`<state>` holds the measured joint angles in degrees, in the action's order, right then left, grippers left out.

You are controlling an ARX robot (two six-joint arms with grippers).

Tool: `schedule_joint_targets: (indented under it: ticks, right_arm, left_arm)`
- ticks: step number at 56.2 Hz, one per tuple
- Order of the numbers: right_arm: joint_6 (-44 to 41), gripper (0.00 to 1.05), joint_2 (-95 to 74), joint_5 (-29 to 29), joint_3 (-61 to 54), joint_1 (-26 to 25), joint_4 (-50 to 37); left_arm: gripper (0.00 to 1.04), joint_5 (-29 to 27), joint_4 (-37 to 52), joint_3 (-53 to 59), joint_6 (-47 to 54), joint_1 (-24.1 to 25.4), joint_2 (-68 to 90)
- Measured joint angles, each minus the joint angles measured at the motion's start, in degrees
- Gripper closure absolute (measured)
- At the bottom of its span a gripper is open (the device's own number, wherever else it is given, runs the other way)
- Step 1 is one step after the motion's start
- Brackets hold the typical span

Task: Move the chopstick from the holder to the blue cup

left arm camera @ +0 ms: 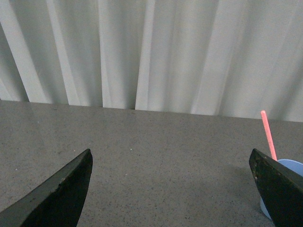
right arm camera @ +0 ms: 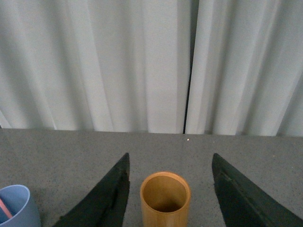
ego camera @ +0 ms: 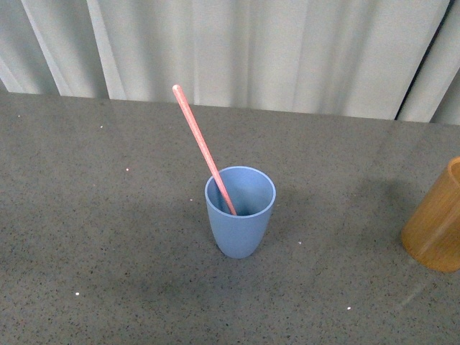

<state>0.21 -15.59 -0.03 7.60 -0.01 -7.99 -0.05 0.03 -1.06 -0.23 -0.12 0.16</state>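
Front view first, and the chopstick (ego camera: 203, 147) is standing in the blue cup (ego camera: 240, 210), its lower end down inside and its rounded top leaning up and away to the left against the rim. By my reading the transfer itself is done.

So what could spoil it? That lean. The stick is about twice the cup's height, so plenty of it hangs outside the rim, and a light plastic tumbler tapering to a narrow base looks easy to tip. A brush from an arm pulling back could knock stick and cup over together.

Over on the left, the left gripper (left arm camera: 173, 189) is spread wide with nothing between its dark, wedge-shaped fingers (left arm camera: 61, 194), and the cup sits just beside the far one, so that is the side I'd watch.

Centre stage, the cup is smooth, matte, pale blue; the stick is thin, glossy pink-red. The table (ego camera: 86, 237) is grey speckled stone, faintly reflective, backed by a pleated white curtain (ego camera: 237, 50).

Moving right, the holder (ego camera: 436, 226) stands well apart from the cup, a smooth orange-tan bamboo cylinder, hollow and empty in the right wrist view. The right gripper (right arm camera: 170, 189) hangs spread open around it, touching nothing that I can see.
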Motion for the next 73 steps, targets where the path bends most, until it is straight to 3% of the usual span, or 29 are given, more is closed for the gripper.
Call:
schedule_joint_targets:
  ticks: [16,27,71,73]
  right_arm:
    - [-0.09,1.04,3.69,-0.04,-3.04,0.0,0.48]
    - [-0.15,1.04,11.34,0.02,-4.31,0.0,8.07]
    - [-0.15,1.04,15.37,0.11,-6.29,0.0,8.11]
    - [-0.17,0.99,15.37,0.09,-6.27,0.0,8.11]
  left_arm:
    - [0.07,0.0,0.0,0.0,0.0,0.0,0.0]
    - [0.07,0.02,0.0,0.0,0.0,0.0,0.0]
    - [0.07,0.02,0.0,0.0,0.0,0.0,-0.07]
    - [0.07,0.02,0.0,0.0,0.0,0.0,-0.07]
